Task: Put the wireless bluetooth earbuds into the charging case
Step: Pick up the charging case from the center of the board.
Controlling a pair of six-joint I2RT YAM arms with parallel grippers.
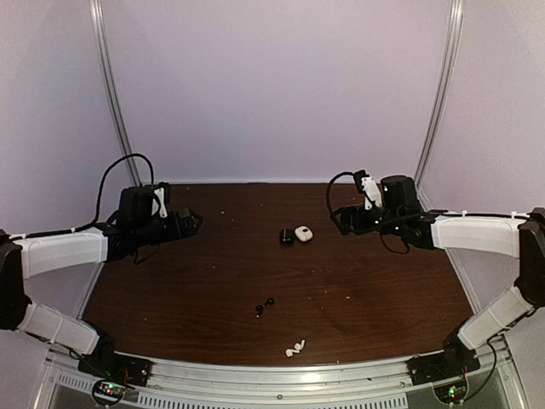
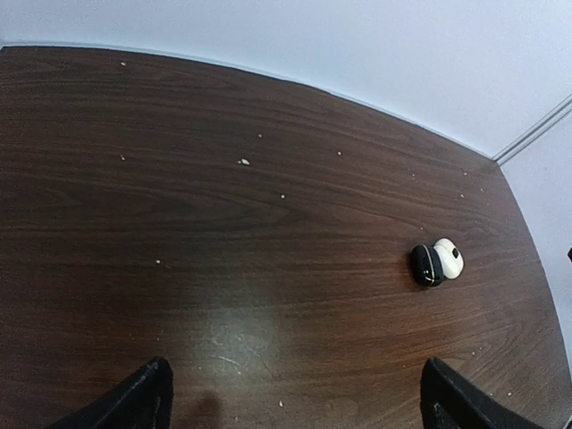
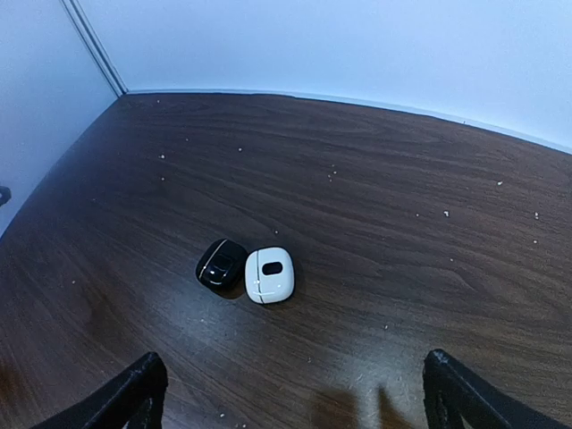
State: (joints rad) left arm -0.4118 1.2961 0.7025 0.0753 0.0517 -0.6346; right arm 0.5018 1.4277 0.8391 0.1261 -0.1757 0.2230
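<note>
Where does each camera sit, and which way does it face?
Top external: above and behind the bases, facing the back wall over the table; left arm and right arm show.
Left wrist: on the left arm, facing the back wall across the table; its fingers show at the bottom.
Right wrist: on the right arm, facing the back wall; its fingers show at the bottom.
Shared: all three show the black case beside the white case.

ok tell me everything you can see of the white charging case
The white charging case is a small rounded, glossy, plastic-looking shell with a dark oval mark on top. It looks closed and lies flat on the dark wooden table, pressed against the black case beside it. Nothing else touches it.
</note>
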